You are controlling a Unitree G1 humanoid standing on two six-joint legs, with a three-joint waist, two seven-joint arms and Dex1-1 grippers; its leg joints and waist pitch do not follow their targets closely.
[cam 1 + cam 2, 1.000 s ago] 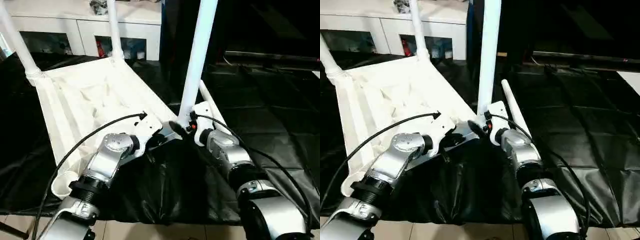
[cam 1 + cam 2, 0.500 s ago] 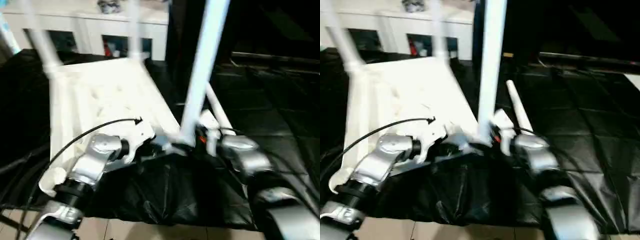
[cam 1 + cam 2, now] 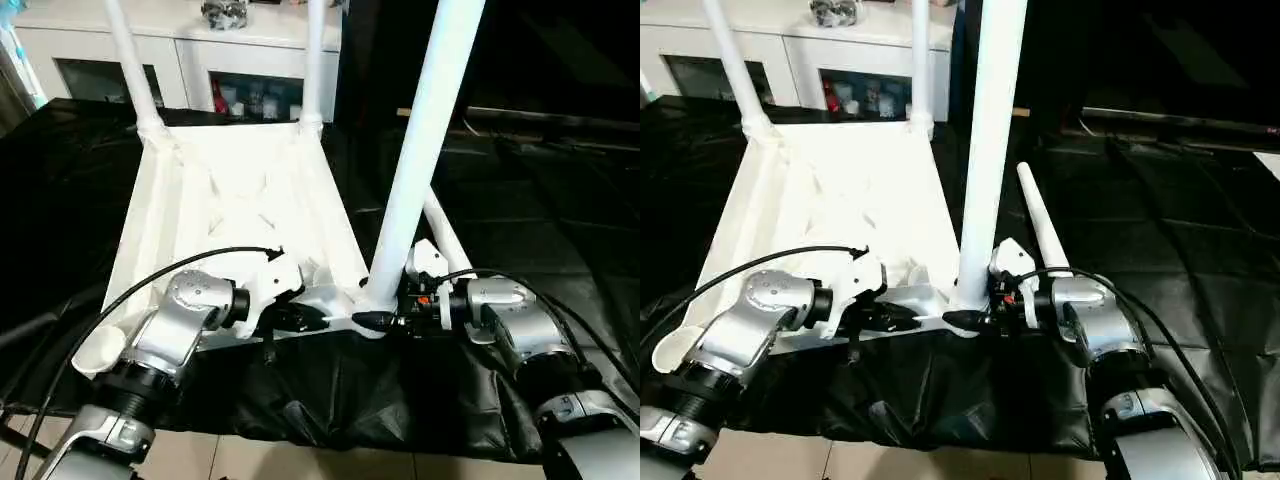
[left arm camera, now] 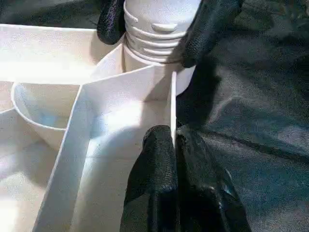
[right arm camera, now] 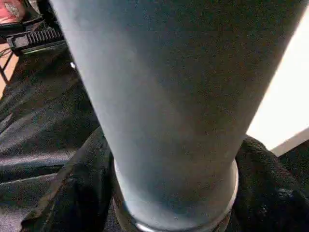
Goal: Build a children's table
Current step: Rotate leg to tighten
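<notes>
The black-draped counter (image 3: 560,200) carries my upturned tabletop (image 3: 240,200), its near edge lying a little back from the counter's near edge, toward six o'clock. Two legs stand in the far corners at eleven and twelve. The third leg (image 3: 425,150) stands in the near right socket, and my right pincer (image 3: 385,320) grips its base. My left pincer (image 3: 300,318) is clenched on the tabletop's near rim. I judge the job is seating this leg: keep it upright, brace the rim. A loose leg (image 3: 1040,225) lies just beside at one o'clock; open counter lies toward three.
</notes>
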